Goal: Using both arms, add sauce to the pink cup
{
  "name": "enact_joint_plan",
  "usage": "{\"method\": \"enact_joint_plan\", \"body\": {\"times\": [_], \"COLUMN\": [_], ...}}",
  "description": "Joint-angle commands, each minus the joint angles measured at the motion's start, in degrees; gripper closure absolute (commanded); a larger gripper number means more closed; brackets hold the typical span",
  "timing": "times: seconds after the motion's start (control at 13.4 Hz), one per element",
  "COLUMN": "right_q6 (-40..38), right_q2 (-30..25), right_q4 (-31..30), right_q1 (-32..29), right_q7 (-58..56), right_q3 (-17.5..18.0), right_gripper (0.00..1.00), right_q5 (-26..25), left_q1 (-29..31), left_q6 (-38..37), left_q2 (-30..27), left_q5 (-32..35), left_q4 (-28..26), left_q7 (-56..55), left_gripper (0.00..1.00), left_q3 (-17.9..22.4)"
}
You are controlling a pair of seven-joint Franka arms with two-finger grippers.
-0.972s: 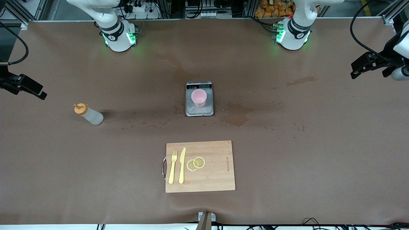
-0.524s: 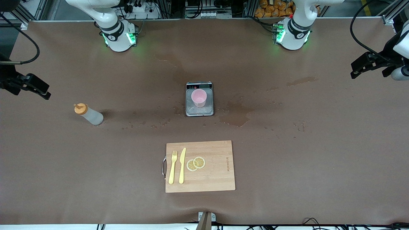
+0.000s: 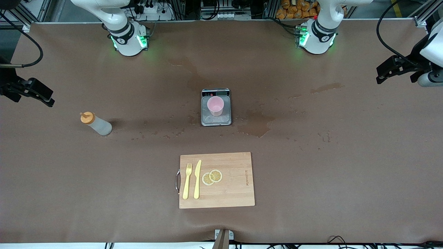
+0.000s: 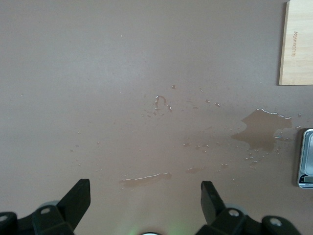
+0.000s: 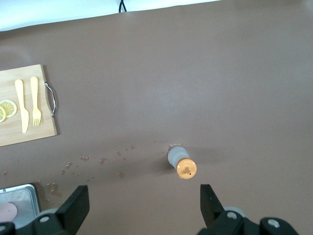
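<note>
Because the sauce bottle (image 3: 96, 124) looks like a translucent squeeze bottle with an orange nozzle cap (image 3: 87, 117), you should expect it to be light, soft-walled and a little slick; I judge the best hold is across the middle of the body, firm enough not to slip yet gentle enough not to squirt early, and well clear of the cap. It stands upright on the table, well apart from the scale (image 3: 216, 120) toward the right arm's end. The pink cup (image 3: 215, 105) stands upright on the scale; it is probably light and easy to tip, so steadying it low on its wall would be wise. You cannot tell from these views whether the cup already holds sauce. Your right gripper (image 3: 29, 92) hangs over the table edge past the bottle from the scale, fingers spread wide and holding nothing; your left gripper (image 3: 392, 69) hangs over the table's left-arm end, also spread wide and holding nothing. Only the front view shows the cup whole on the scale, together with the cutting board (image 3: 235, 193) nearer the camera than the scale. Only the right wrist view looks down on the bottle's cap, while the left wrist view shows the wet puddle (image 4: 262, 130) beside the scale in more detail.
</note>
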Motion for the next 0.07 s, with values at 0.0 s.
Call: {"method": "enact_joint_plan", "body": {"times": [0.0], "right_q6": [-1.24], "right_q2": [1.83], "right_q4": [3.18], "right_q1": [-1.61], "right_q7": [-0.59], "right_q3": [-0.03], "right_gripper": [0.00], "right_q5": [0.42], "left_q1": [-0.11], "left_q6": [-1.15], "left_q2": [0.14], "left_q5": [-0.08], "left_q4": [0.66], "left_q7": [0.78], "left_gripper": [0.00], "left_q3": [-0.01]}}
